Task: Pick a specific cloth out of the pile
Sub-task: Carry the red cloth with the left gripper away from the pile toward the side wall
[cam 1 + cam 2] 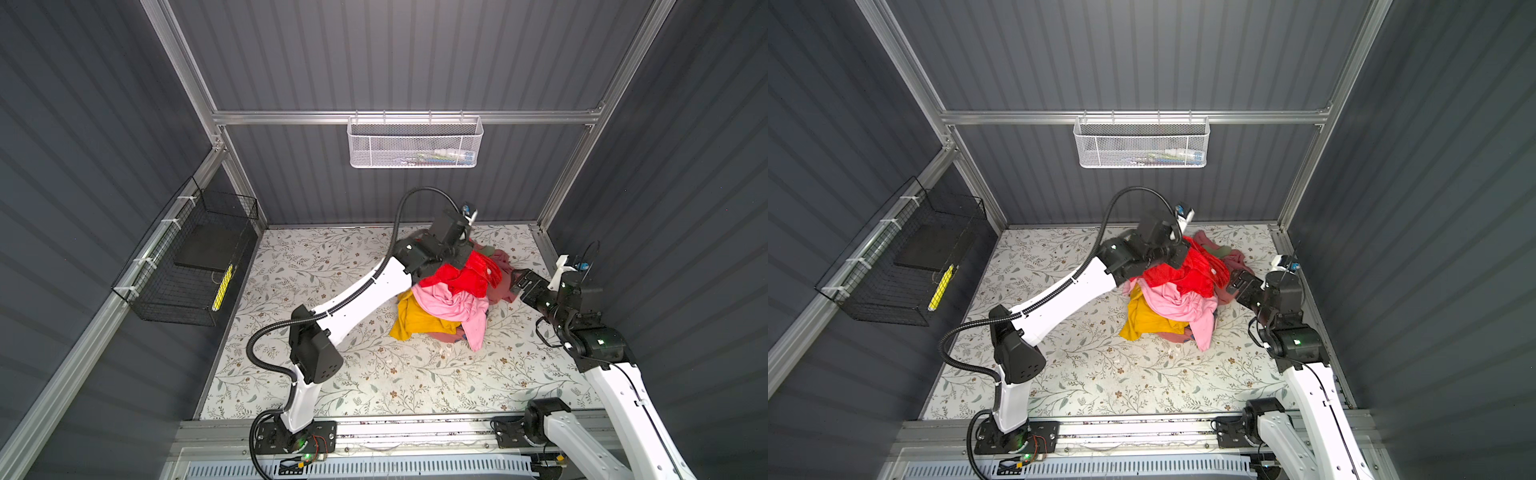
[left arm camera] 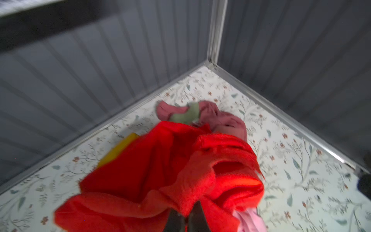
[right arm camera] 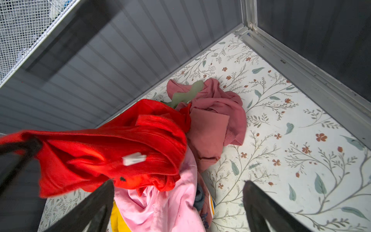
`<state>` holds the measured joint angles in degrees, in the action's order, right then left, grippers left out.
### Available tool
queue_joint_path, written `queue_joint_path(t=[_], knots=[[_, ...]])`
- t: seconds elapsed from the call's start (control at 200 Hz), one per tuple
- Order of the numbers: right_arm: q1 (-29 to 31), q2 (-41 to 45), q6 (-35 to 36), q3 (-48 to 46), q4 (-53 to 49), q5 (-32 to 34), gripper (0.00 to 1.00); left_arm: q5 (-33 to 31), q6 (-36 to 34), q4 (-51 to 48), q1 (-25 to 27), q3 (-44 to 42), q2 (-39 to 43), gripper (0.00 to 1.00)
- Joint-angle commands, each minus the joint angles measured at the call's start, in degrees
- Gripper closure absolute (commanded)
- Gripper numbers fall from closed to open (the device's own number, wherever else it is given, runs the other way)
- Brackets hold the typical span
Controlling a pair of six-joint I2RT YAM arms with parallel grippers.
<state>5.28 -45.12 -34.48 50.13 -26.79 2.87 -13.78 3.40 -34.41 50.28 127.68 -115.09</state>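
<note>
Atop the pile [image 1: 419,318], cloth [image 1: 457,276] lengthwise left-right, pinched in left claw [image 2: 186,216]; right claw [image 1: 516,285] wide.

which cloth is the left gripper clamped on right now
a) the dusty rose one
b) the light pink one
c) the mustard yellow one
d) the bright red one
d: in the left wrist view the left gripper is shut on a fold of the red cloth, while the right gripper hangs open beside the pile.
</note>
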Motion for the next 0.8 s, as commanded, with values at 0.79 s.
queue_joint_path(t=[0.79], knots=[[0.1,-5.4,-0.4,-1.1,7.4,-8.9,0.04,-16.3,-18.0,-4.6,-36.1,11.0,13.9,1.00]])
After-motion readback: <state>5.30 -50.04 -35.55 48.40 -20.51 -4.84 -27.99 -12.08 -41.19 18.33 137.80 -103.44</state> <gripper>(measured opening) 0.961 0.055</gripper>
